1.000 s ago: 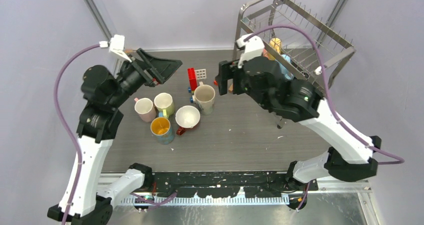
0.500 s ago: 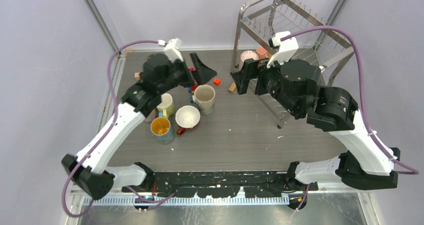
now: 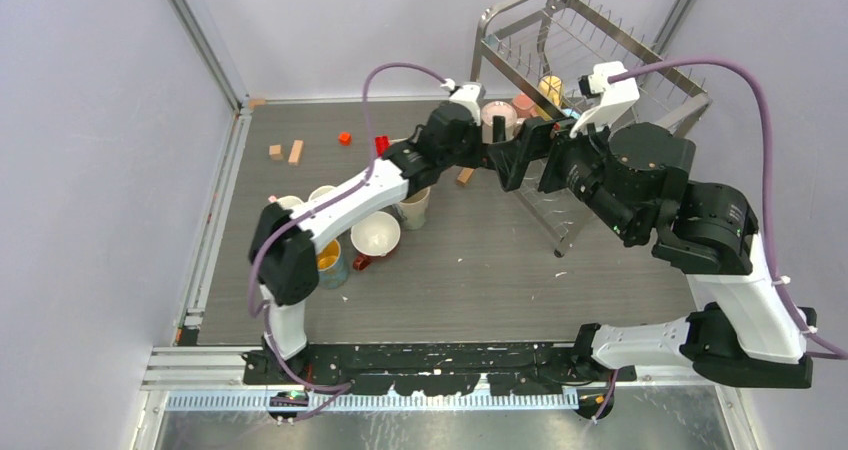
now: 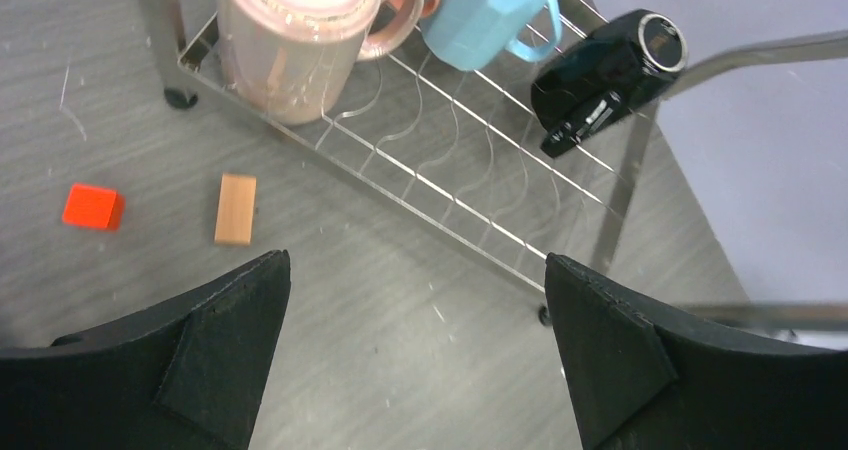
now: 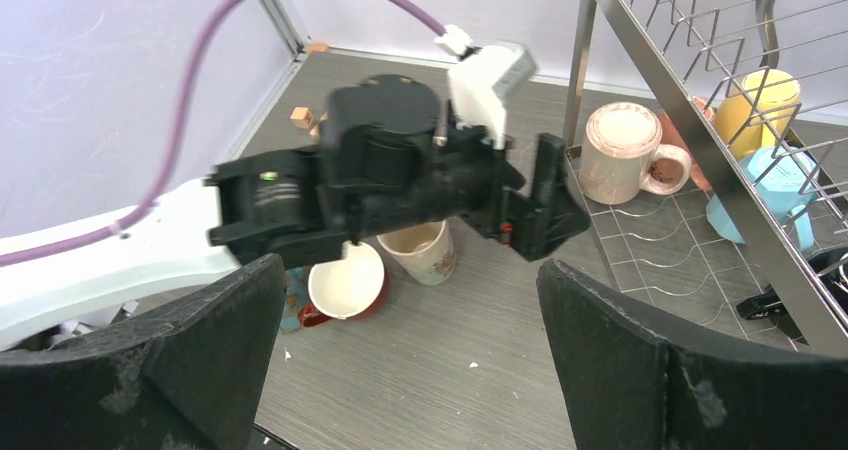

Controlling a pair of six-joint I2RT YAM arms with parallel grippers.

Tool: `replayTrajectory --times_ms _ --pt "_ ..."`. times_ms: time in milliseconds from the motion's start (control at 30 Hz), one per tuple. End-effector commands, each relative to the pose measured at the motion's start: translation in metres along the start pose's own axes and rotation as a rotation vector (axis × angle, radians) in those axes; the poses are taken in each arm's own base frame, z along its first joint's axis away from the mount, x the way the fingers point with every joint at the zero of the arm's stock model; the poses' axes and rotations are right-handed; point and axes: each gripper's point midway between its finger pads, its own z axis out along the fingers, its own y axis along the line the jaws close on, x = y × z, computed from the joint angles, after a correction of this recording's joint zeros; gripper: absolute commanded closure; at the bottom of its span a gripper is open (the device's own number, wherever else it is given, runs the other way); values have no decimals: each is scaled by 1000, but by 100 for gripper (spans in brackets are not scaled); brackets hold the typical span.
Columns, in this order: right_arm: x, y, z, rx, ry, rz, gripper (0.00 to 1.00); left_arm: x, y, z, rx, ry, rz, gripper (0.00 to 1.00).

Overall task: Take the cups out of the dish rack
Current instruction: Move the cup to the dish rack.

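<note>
Left gripper (image 4: 420, 355): spread wide with nothing between the fingers (image 4: 220, 340) and touching nothing. It hangs over the table (image 4: 400, 290) just outside the rack's lower tier.
Right gripper (image 5: 410, 370): also wide apart and empty. It faces the left gripper from the rack side, near it but not in contact.
Nearest cup: the pink mug (image 4: 290, 40) stands upside down at the corner of the lower tier, its handle turned toward the next cup.
Light blue mug (image 4: 490, 10): tilted, just beside the pink mug (whether the two touch cannot be told).
Mustard mug (image 5: 765, 105): on the same tier, past the light blue mug, seen through the wires.
Black object (image 4: 610, 75): lies on the lower tier's wires further along; what it is cannot be told.
Dish rack (image 3: 600, 40): stands at the far right of the table, with both grippers at its near-left corner.
Cups on the table: the beige mug (image 3: 412, 208), dark red mug (image 3: 375, 235) and teal mug (image 3: 325, 262) stand upright in a cluster, partly under the left arm (image 3: 340, 195).
Blocks: a red block (image 4: 93, 207) and a wooden block (image 4: 235, 210) lie on the table, near each other — just outside the rack.
</note>
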Motion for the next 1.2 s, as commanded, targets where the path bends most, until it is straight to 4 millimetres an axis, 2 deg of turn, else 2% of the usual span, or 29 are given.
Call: replayTrajectory --times_ms 0,133,233,567,800,1167 --pt "-18 -4 -15 -25 -51 30 0 -35 -5 36 -52 -148 90 0" --pt "-19 -5 -19 -36 -55 32 0 -36 6 69 -126 -190 137 0" --pt "-18 -5 -20 -43 -59 30 0 -43 13 85 -186 -237 177 0" --pt "-18 -8 -26 -56 -53 13 0 -33 30 141 -258 -277 245 0" --pt "-14 -8 -28 -63 -44 7 0 -36 38 159 -294 -321 250 0" --pt "-11 -5 -27 -79 -34 -9 0 -24 54 180 -295 -311 220 0"
